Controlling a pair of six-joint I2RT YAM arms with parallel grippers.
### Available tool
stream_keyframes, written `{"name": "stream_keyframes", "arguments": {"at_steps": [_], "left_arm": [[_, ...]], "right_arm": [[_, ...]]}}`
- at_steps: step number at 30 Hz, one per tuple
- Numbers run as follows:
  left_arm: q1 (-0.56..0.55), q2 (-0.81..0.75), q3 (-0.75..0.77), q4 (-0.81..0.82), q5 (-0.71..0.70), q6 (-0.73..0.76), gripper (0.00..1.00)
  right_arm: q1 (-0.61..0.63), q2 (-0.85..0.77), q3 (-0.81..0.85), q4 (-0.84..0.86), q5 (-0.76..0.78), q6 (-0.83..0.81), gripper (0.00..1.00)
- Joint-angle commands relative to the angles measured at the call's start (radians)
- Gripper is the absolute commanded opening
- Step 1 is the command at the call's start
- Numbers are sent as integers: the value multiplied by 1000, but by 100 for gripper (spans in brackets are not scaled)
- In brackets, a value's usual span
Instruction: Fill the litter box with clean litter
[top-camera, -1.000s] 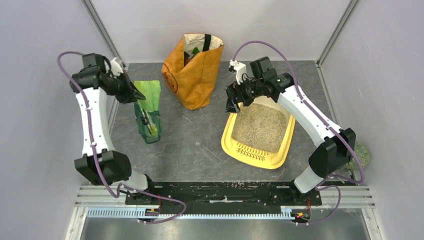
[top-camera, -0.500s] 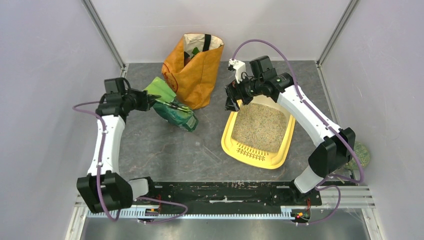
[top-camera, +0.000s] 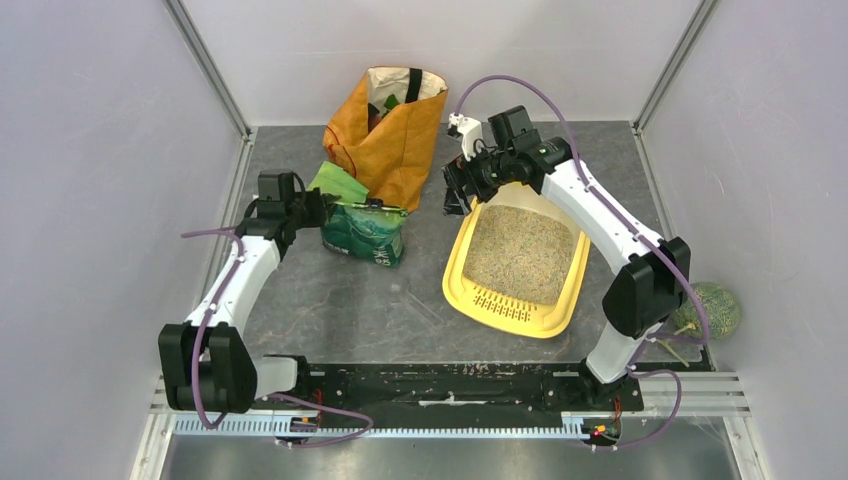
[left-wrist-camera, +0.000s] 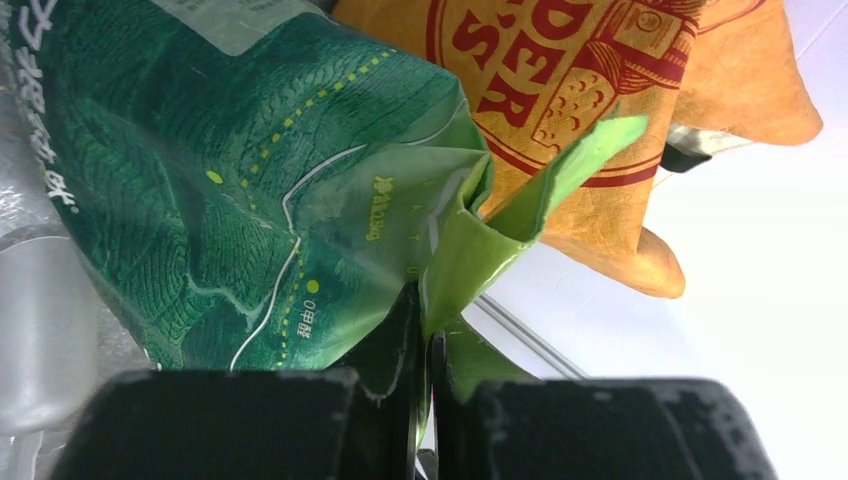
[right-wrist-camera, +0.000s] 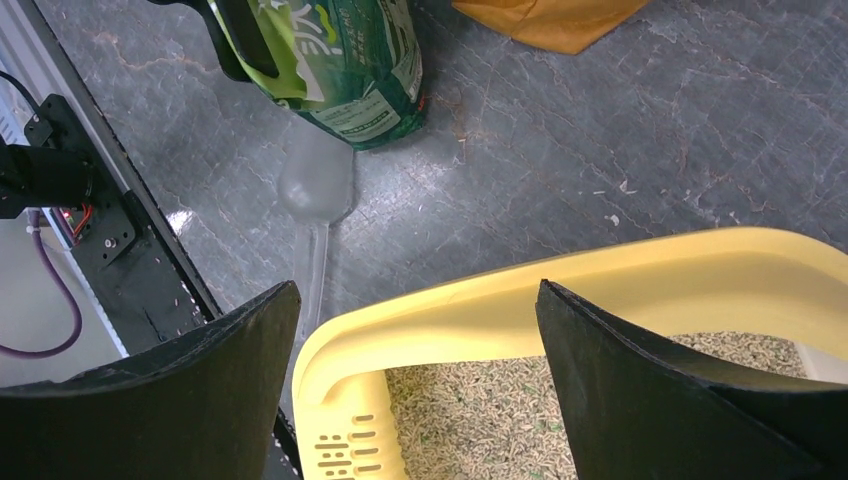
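On the table (top-camera: 400, 300) the litter box (top-camera: 455, 278) sits right of centre, already covered in litter (top-camera: 520, 250). The green bag (top-camera: 365, 232) is just beside the orange bag (top-camera: 385, 150). Your left claw (left-wrist-camera: 425, 330) is clamped on its top flap, and your right claw (right-wrist-camera: 415, 330) hangs wide over the box's far corner. Setting the bag down looks next, so rest it on the table and let go. A second ago it hung by the left wall.

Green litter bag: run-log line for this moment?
left gripper: shut on green litter bag, top flap | right gripper: open, above litter box rim | litter: in box
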Motion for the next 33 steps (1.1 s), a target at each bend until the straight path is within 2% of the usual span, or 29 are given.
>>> {"name": "stream_keyframes", "arguments": {"at_steps": [1,2,3,5,7,8,10,12,16,17,19,22,26,30,33], "left_arm": [[3,-12,13,191,12,-68,13],[9,-19,13,183,25,-37,15],[18,-26,12,177,45,-3,22],[37,-48,-2,176,72,25,49],[103,-73,-1,163,90,72,78],[133,-84,1,160,103,103,84],[188,-102,12,162,147,188,87],[250,-105,41,188,250,316,88],[329,-33,219,269,640,737,89],[328,-6,273,233,730,864,89],[328,39,395,107,795,1094,89],[328,80,533,-107,755,1356,90],[327,62,564,-192,757,1493,90],[327,36,542,-221,741,1511,91],[327,11,509,-206,740,1500,91]], "right_arm": [[-2,25,68,21,-22,-9,96],[-1,30,73,21,-26,-9,96],[-1,34,78,21,-28,-9,96],[-1,44,86,23,-33,-7,96],[-1,54,99,22,-42,-3,96],[0,59,107,24,-47,-1,97],[0,68,121,24,-60,0,97],[3,79,138,26,-75,-3,97],[12,113,193,42,-115,-30,97],[16,129,216,50,-119,-31,97],[34,169,275,53,-112,-22,96],[87,236,377,47,-41,-5,93],[169,292,465,13,74,-58,87],[234,344,544,-43,170,-113,86],[253,362,563,-59,178,-127,86]]}}
